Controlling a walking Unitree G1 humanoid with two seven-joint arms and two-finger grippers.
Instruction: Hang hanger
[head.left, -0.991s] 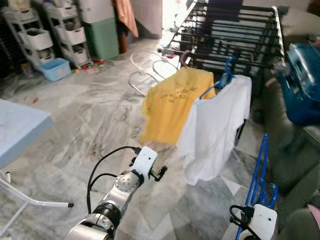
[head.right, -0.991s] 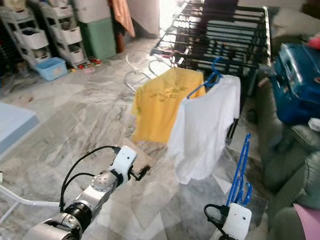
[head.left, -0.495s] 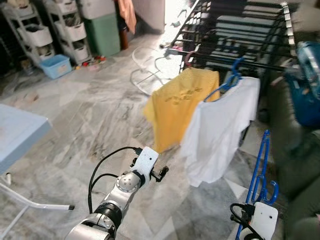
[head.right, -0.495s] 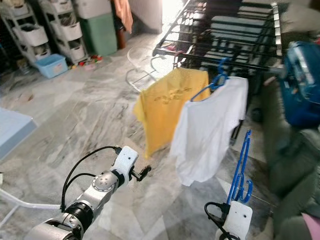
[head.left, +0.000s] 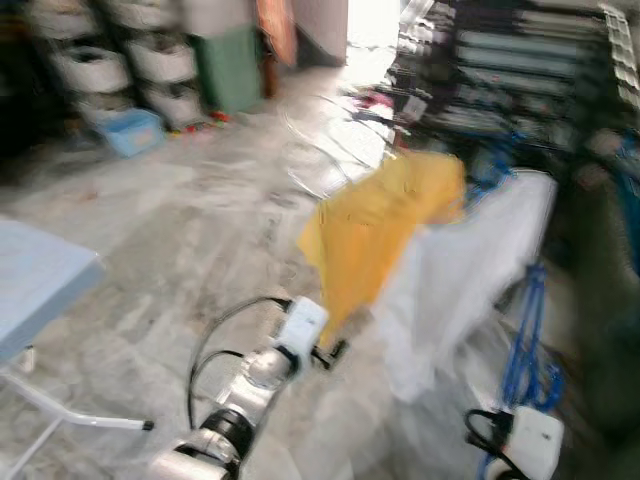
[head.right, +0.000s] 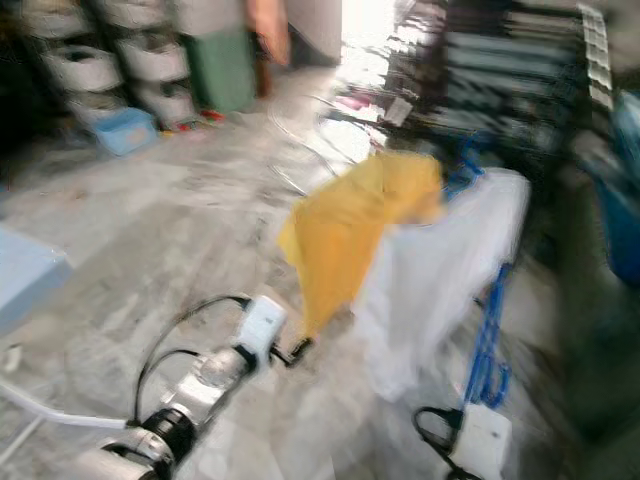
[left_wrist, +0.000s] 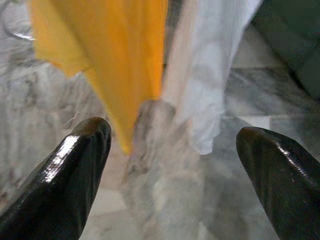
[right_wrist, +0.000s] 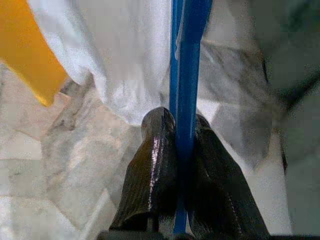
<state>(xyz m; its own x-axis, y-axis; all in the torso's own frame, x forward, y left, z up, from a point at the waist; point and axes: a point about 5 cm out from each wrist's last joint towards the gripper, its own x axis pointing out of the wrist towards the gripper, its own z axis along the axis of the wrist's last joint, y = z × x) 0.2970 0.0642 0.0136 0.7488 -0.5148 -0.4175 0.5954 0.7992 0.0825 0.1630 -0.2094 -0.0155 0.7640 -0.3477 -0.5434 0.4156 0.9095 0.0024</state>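
A blue hanger (head.left: 525, 340) stands upright at the lower right, pinched between the fingers of my right gripper (right_wrist: 177, 130), which is shut on it. Ahead, a yellow shirt (head.left: 385, 225) and a white shirt (head.left: 465, 285) hang on the black drying rack (head.left: 520, 90). The white one hangs from another blue hanger (head.left: 492, 160). My left gripper (left_wrist: 170, 150) is open and empty, held low in front of the two shirts above the marble floor. The eye views are blurred.
A light blue ironing board (head.left: 40, 280) on white legs is at the left. Shelving units with baskets (head.left: 90, 70), a blue tub (head.left: 135, 130) and a green cabinet (head.left: 230, 65) stand at the back left. Dark bulky things lie at the right edge.
The whole picture has shifted and blurred, so the camera is moving; the rack and shirts look a little nearer. Both grippers hold the same pose relative to me.
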